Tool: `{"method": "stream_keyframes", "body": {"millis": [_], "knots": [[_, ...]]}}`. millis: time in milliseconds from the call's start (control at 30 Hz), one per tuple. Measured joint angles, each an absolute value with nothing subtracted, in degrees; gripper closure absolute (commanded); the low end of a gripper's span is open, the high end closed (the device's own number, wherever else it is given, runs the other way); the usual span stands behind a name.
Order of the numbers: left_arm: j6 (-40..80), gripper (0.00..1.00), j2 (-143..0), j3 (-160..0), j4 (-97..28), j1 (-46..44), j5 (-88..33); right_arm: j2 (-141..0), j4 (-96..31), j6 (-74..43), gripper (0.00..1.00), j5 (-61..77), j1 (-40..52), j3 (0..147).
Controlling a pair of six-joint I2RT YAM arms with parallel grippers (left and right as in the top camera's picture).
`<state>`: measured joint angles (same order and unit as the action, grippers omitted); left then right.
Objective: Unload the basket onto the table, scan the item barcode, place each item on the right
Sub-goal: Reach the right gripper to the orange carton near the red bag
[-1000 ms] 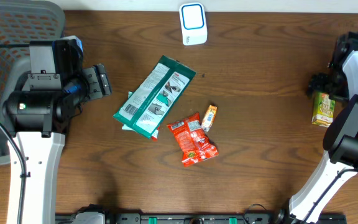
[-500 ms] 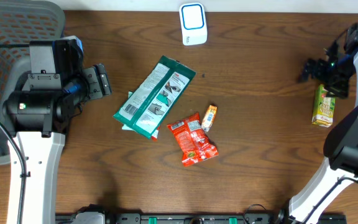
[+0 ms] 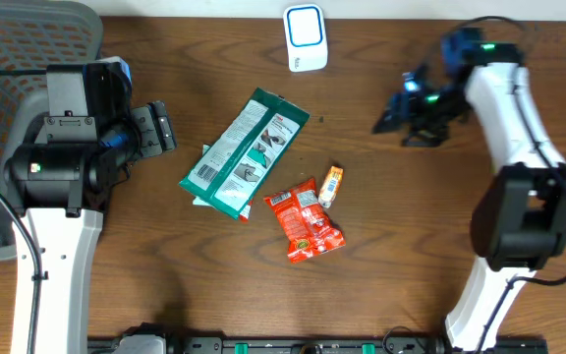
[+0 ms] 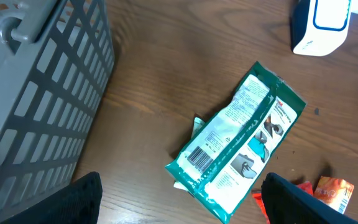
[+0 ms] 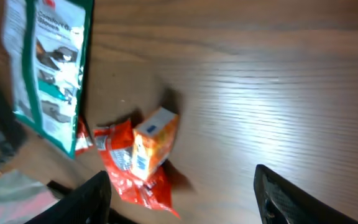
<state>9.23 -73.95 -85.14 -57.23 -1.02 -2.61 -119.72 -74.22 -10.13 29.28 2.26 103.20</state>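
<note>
One grey basket (image 3: 86, 22), contents unclear; green packet (image 3: 247, 152) lies well outside.

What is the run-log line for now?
left gripper: open | right gripper: open, empty | green pouch, red pouch, orange box: on table | scanner: far edge

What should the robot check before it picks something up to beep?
1. The right gripper is open and empty: ok.
2. The left gripper is open and empty: ok.
3. The scanner stands apart from the items: ok.
4. The green packet has its barcode facing up: ok.
5. The orange box is clear of the red snack bag: not ok, they touch.
6. The orange box's barcode shows: cannot tell.
</note>
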Motion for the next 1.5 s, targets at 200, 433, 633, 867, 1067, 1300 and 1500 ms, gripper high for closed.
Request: {"method": "stream_keyframes", "body": {"millis": [200,433,633,867,1067,1300,1500], "knots": [[9.2,0.17,-74.0,-85.1,-57.2,-1.0,-2.6,-119.7,-68.1,-17.8,0.3,24.4,12.4,98.9],[9.2,0.17,-74.0,-85.1,-57.3,-1.0,-2.6,-119.7,-62.2,-24.7,0.35,19.7,22.1,94.1],[9.2,0.17,-74.0,-85.1,-57.2,-1.0,-2.6,-119.7,-63.1,-28.0,0.43,11.8,24.5,93.9],[9.2,0.17,-74.0,-85.1,-57.2,-1.0,-2.6,-119.7,-63.8,-29.1,0.48,8.9,24.5,93.7],[9.2,0.17,-74.0,-85.1,-57.2,-1.0,-2.6,-119.7,-62.6,-29.8,0.5,8.1,24.7,91.7],[9.2,0.17,-74.0,-85.1,-57.2,-1.0,-2.6,-119.7,-60.1,-30.1,0.7,7.9,25.1,89.4],[9.2,0.17,-74.0,-85.1,-57.2,-1.0,-2.6,-119.7,-60.4,-28.1,0.82,7.9,24.4,89.4]]}}
